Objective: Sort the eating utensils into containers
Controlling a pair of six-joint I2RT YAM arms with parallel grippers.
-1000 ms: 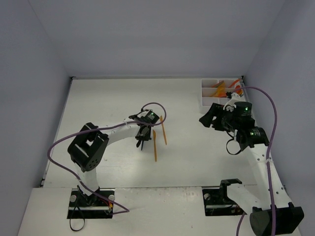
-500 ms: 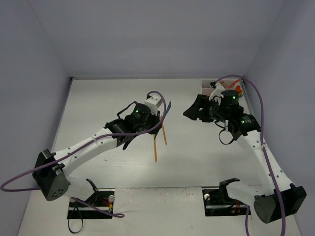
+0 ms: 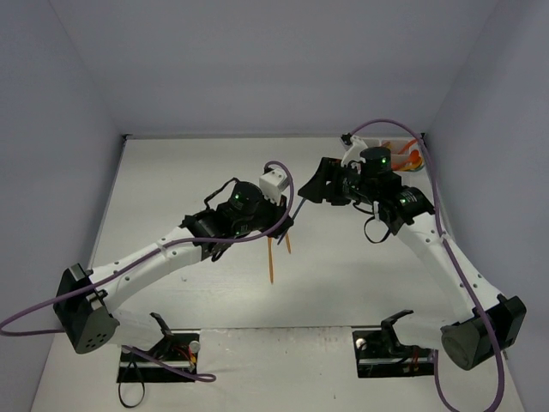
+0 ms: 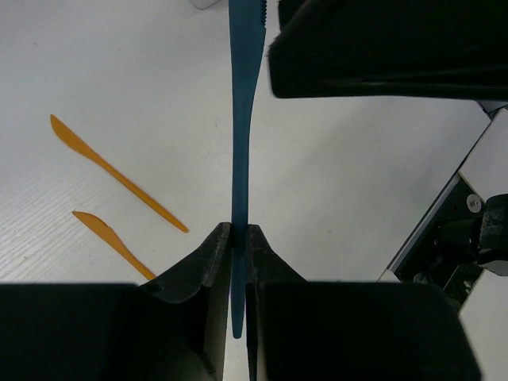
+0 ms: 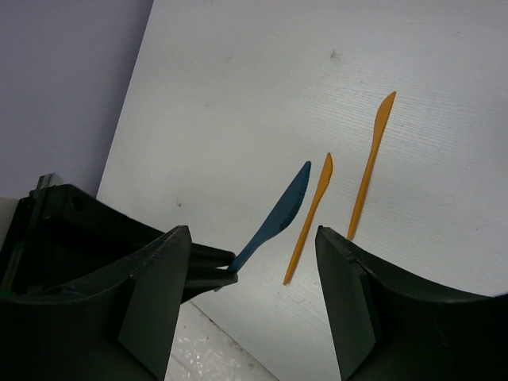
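Handover in hand: my left gripper (image 4: 238, 238) is clamped on the teal-blue plastic knife (image 4: 244, 95), raised above two orange plastic knives (image 4: 119, 175) on the white table (image 4: 357, 175). My right gripper (image 5: 252, 238), jaws apart, must next close on its blade. A second ago both arms were farther apart.

Teal-blue knife (image 4: 242, 119); 2 orange knives (image 5: 370, 163); white table (image 4: 357, 182).
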